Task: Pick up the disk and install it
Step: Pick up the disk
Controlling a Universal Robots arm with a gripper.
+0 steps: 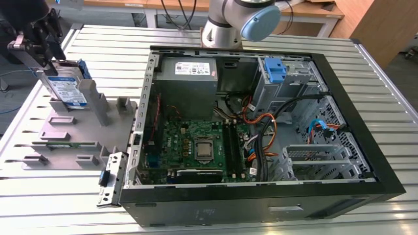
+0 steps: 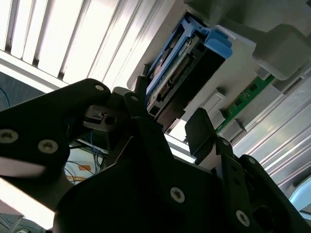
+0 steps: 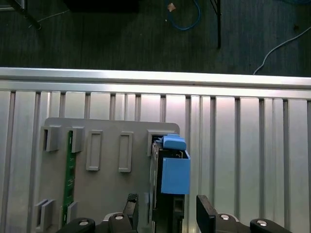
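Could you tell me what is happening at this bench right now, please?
A robot arm's gripper is at the disk, which stands upright in a grey holder on the table, to the exterior view's left of an open computer case. In the first wrist view its fingers sit open on either side of the disk, so it is not yet gripped.

In the exterior view my arm (image 1: 220,27) shows at twelve o'clock. It is a pale silver-grey tube with a rounded joint, closed by a light blue cap (image 1: 263,22). At ten o'clock in that view is my gripper (image 1: 49,61), matte black and angular. In both wrist views its broad black links are studded with round silver screws (image 2: 177,194). Its two fingers (image 3: 206,211) are flat, black and square-tipped.
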